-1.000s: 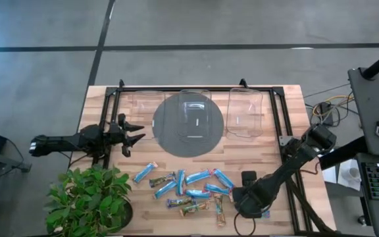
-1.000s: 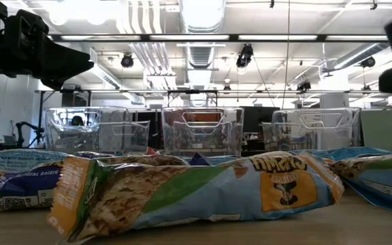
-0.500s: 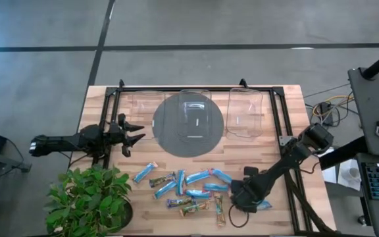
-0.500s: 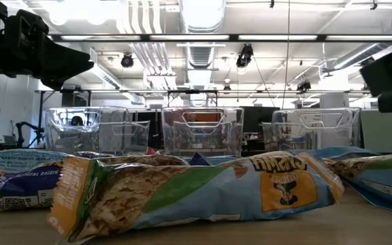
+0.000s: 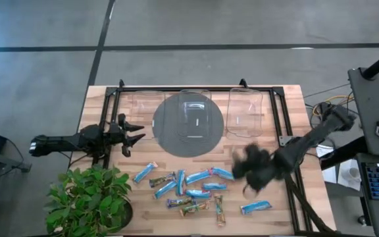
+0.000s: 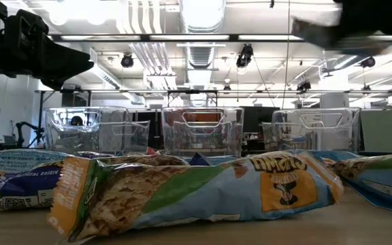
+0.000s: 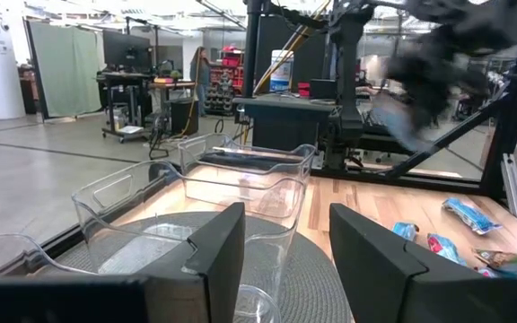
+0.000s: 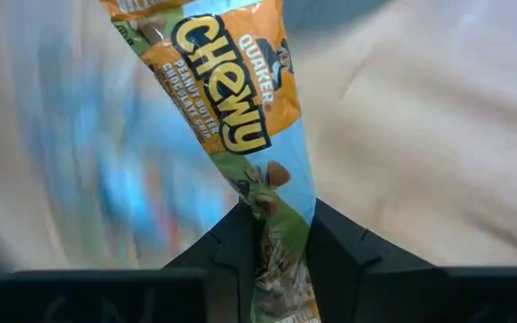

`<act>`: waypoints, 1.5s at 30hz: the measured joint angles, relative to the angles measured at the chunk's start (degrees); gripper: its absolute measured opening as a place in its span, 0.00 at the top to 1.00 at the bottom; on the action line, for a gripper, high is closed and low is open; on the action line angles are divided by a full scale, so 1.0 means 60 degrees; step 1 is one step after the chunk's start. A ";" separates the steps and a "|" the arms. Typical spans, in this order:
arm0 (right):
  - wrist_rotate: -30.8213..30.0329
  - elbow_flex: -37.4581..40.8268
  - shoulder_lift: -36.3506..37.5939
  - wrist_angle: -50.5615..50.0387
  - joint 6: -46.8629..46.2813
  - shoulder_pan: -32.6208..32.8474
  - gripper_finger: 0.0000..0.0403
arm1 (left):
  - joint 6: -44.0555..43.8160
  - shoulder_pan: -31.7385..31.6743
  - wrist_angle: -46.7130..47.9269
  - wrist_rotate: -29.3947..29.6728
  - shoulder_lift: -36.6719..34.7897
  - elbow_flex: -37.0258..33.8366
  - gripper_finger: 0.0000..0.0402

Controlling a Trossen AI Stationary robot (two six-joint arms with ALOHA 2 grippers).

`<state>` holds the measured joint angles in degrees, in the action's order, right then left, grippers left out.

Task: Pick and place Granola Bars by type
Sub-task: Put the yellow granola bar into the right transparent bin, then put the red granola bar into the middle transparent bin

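Observation:
Several granola bars [image 5: 189, 187] in blue and brown wrappers lie flat on the wooden table near its front edge, and one blue bar [image 5: 256, 207] lies apart to their right. My right gripper [image 5: 250, 170], blurred, is up above the table right of the pile. It is shut on an orange, blue and green granola bar [image 8: 232, 99]. My left gripper [image 5: 134, 131] hovers open at the table's left, beside the grey round mat [image 5: 166, 141], with nothing between its fingers [image 7: 227, 247]. My right gripper pinches one end of the wrapped bar [image 8: 275, 229] between its two fingers. The bar runs on past the fingertips, lengthwise with the fingers. It is clear of the table.
Three clear plastic bins [image 5: 140, 105] [image 5: 194, 115] [image 5: 245, 112] stand in a row along the far side, the middle one on the mat. A potted plant [image 5: 91, 197] fills the near left corner. A dark frame [image 5: 278, 125] borders the table's far and right sides.
My right gripper has left the near right of the table, where it was low among the bars. It has risen fast and gone toward the far edge, carrying one bar. The single blue bar now shows where the gripper had been.

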<state>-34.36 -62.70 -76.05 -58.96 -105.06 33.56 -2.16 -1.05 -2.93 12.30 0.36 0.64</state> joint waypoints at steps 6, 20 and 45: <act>-0.1109 0.1847 0.2315 -0.0552 -0.1592 -0.2526 0.81 | -0.0002 0.0001 -0.0001 -0.0001 0.0000 0.0000 0.63; 0.2928 0.3869 0.3776 0.2584 0.4778 -0.8542 0.67 | -0.0001 0.0000 -0.0001 0.0001 0.0000 0.0000 0.63; 0.3447 0.2491 -0.0543 0.4073 0.7577 -0.1001 0.51 | 0.0001 0.0001 0.0001 0.0001 0.0000 0.0000 0.63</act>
<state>-13.68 -47.76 -79.31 -34.52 -59.60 27.55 -2.15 -1.04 -2.93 12.31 0.36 0.64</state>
